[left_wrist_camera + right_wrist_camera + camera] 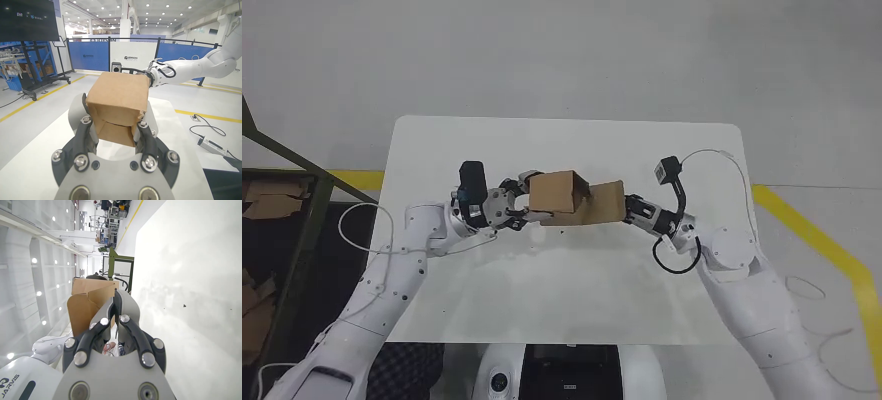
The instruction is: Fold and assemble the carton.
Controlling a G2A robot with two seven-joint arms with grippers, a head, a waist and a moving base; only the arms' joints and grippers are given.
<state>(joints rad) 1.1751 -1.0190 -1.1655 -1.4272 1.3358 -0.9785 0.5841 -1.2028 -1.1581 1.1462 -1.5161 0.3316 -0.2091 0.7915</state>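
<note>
Above the white bench (562, 300) the carton (560, 192) is hanging. The left end effector (519, 203) is clamping its sides to steady it, and the right end effector (114, 295), nearly closed, is pinching a flap (81, 311), probably for folding.

top: overhead, looking down | wrists: close behind jaws, facing each other | shared: carton (557, 190)

Beyond the left gripper (115, 111), the carton (119, 91) covers its own far end and the other arm's fingertips. Between the fingers of the right gripper (115, 303), the carton's pinched edge is out of sight; past them, cardboard screens the left gripper.
</note>
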